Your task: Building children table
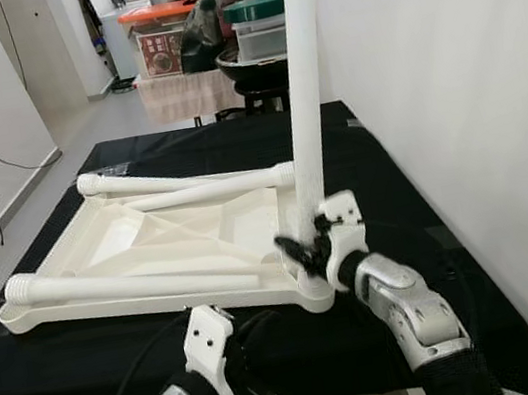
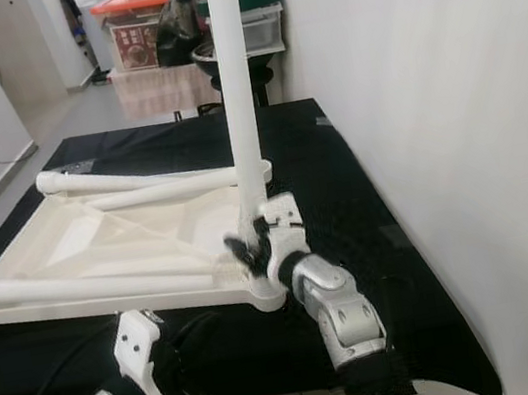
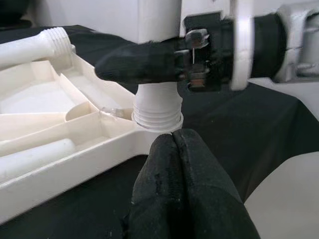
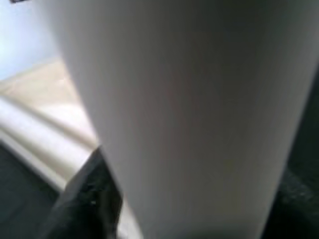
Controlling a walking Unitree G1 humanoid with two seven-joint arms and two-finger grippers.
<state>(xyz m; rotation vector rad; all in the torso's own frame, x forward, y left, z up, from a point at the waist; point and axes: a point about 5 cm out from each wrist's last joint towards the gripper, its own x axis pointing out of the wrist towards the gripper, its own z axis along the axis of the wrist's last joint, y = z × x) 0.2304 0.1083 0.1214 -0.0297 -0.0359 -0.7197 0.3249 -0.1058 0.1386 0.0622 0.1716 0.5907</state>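
At the tabletop's [image 1: 120, 244] five-o'clock corner, the right gripper [image 1: 311, 247] clamps the upright leg [image 1: 305, 99] low; stiff, light, slick plastic, while the left gripper [image 3: 182, 164], pinched empty, waits below.

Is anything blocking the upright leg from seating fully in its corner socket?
Nothing visible does. The upright leg already stands with its threaded end in the corner socket of the upturned tabletop; some threads still show above the rim. The right pincer grips it low; the left pincer, shut, hovers beside the socket.
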